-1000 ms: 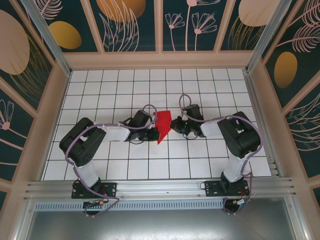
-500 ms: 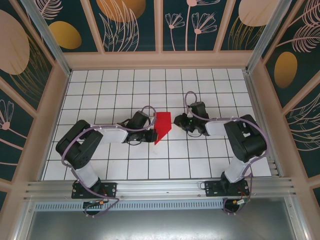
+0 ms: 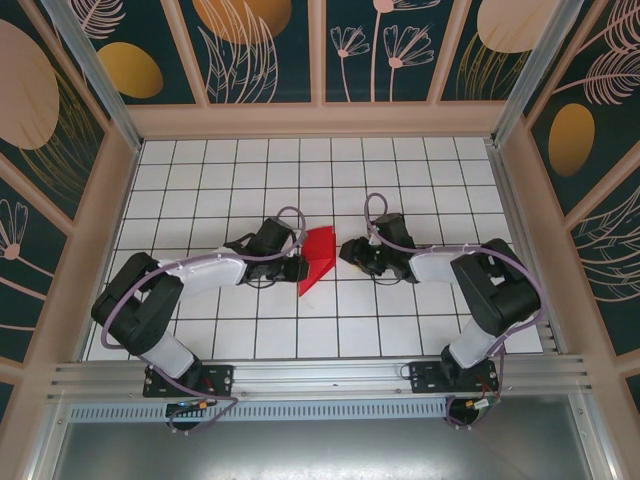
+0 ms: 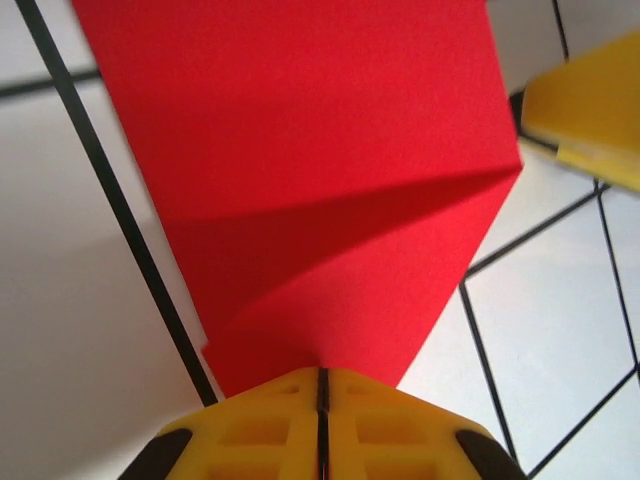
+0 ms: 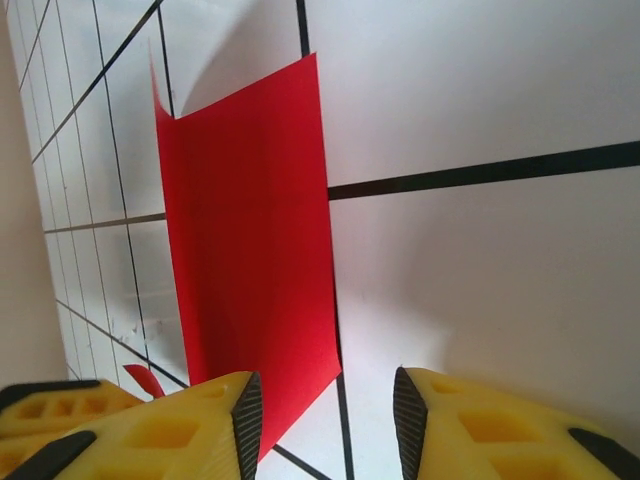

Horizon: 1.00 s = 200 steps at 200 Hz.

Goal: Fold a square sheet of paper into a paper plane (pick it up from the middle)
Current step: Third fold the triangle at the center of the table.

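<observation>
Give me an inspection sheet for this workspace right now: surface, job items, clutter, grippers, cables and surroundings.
Surface: white table with a black grid, no marks seen.
Job's things: red paper, partly folded, with a crease across it and a pointed end toward the near side.
Clutter: nothing seen.
Grippers: left gripper shut on an edge of the paper; right gripper open, with the paper's corner at its fingertips, not gripped.
Cables: purple cables looped along both arms, clear of the paper.
Surroundings: floral wall panels in wooden frames; metal rail at the near edge.
</observation>
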### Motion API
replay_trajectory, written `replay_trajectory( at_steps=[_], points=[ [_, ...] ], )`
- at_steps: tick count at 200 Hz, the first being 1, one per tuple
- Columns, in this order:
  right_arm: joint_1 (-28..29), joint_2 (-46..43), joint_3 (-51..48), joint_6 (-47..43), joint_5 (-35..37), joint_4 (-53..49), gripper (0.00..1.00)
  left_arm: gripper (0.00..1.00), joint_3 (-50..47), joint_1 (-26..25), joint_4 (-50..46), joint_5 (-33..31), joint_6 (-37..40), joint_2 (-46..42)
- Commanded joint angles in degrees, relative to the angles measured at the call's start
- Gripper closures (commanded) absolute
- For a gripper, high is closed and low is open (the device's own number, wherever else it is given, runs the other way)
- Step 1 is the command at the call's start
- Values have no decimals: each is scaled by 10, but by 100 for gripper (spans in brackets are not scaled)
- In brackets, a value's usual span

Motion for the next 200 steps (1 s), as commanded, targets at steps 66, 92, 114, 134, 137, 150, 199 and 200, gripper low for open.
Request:
replay_trajectory(
  at_steps=[66,92,114,134,137,150,199,200],
  points=[
    [16,28,13,21,-60,75,52,92,22,3,-19,-49,-15,22],
    [28,46,35,20,-67,77,51,92,22,3,-17,-47,-13,27],
    [29,70,65,13,-78,74,52,92,22,4,-13,-46,-13,30],
    [30,95,94,3,-79,60,55,91,22,4,-10,-45,-14,32],
    [29,99,99,1,-79,56,55,91,21,3,-9,-44,-14,31],
    [27,116,118,-9,-77,40,59,90,17,3,-3,-40,-16,28],
    [23,149,155,-21,-73,15,83,84,3,3,9,-32,-17,0],
    [23,149,155,-21,-73,15,84,84,3,3,9,-33,-17,-1]
  ],
)
